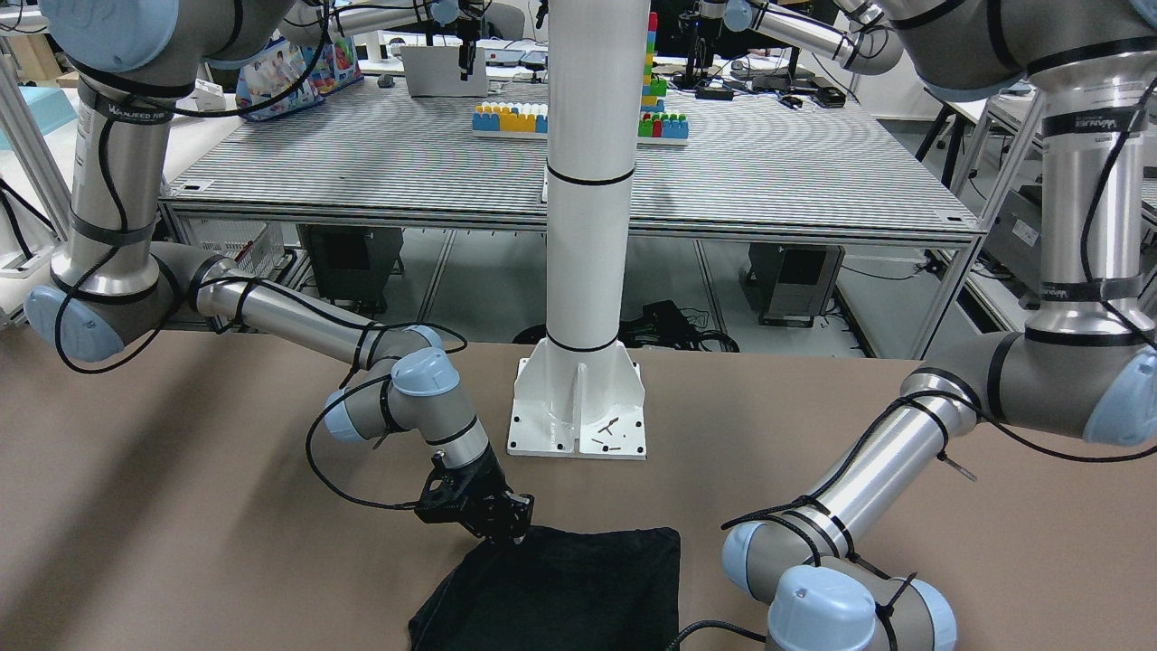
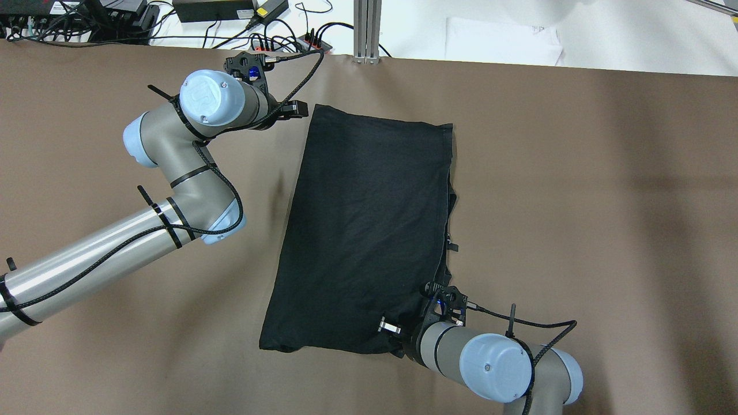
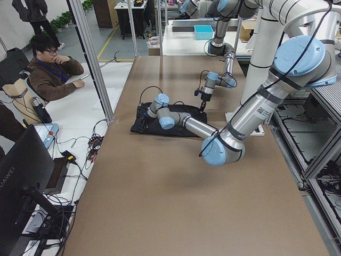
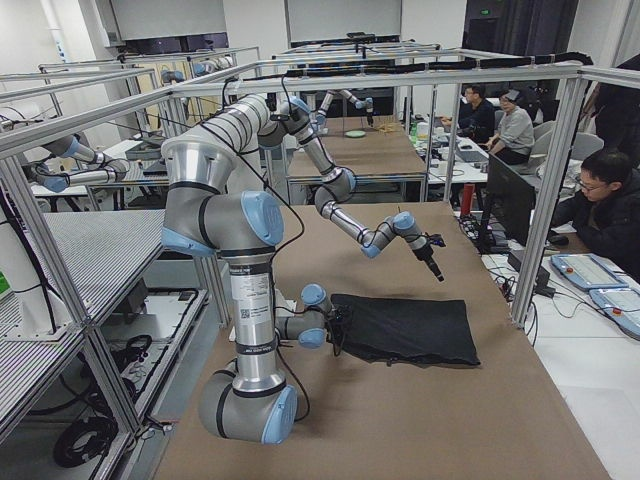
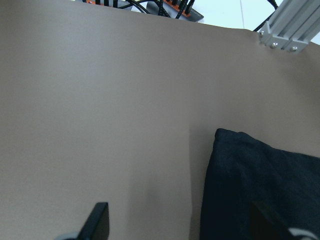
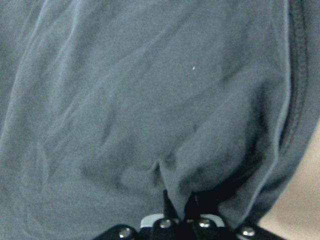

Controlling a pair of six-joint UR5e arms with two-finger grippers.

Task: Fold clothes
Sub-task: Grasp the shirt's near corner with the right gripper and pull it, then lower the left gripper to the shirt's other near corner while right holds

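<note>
The plain black soft fabric garment (image 2: 363,225) lies flat mid-frame, apparently part-folded, with folds left. The right hand (image 6: 178,209) pinches its lower-right corner; the left hand (image 5: 180,225) is spread beside the upper-left.

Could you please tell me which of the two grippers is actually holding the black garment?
The right gripper: it is shut on a bunched fold of the garment. The left gripper is open beside the far corner, holding nothing.

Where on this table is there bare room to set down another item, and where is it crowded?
Widest bare patch: the table right of the black garment, out to that end of the table. Crowded: the garment's far-left corner, where the left hand is, and its near-right corner, gripped by the right hand.
</note>
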